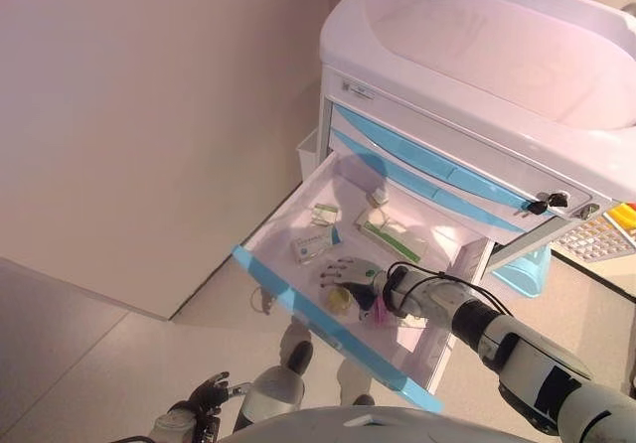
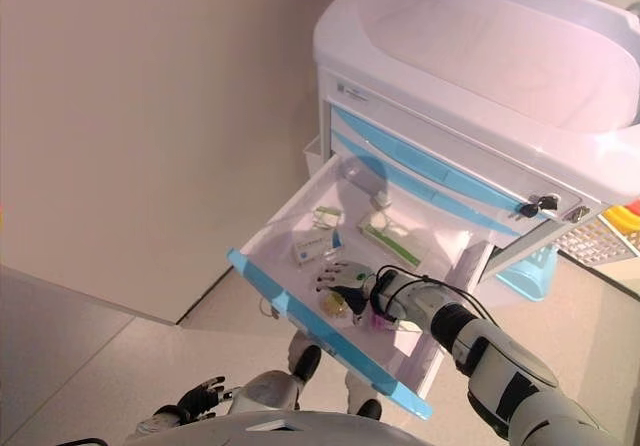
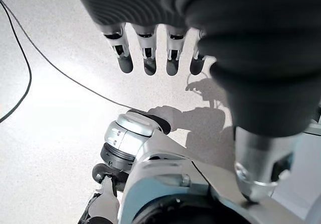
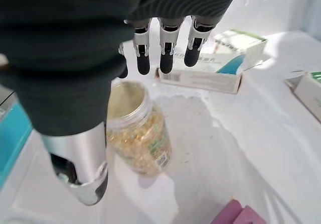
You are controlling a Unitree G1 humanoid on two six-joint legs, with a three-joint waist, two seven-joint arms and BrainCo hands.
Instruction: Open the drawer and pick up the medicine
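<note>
The cart's white drawer (image 1: 281,226) with a blue front (image 1: 328,329) stands pulled out. Inside it are a clear jar of yellow capsules (image 4: 138,138) standing upright, a white and teal medicine box (image 4: 213,66), a green and white box (image 1: 390,236) and small boxes (image 1: 324,213) further in. My right hand (image 1: 350,272) hovers open inside the drawer, just above the jar (image 1: 340,301), its fingers (image 4: 165,45) straight and touching nothing. My left hand (image 1: 211,394) hangs low by the floor, its fingers (image 3: 148,53) relaxed and empty.
The white medical cart (image 1: 477,56) has more blue-fronted drawers (image 1: 437,170) above the open one, with a key (image 1: 545,203) in a lock at the right. A pink item (image 4: 235,214) lies near the jar. A beige wall (image 1: 149,115) stands on the left. A teal bin (image 1: 525,269) sits to the right of the cart.
</note>
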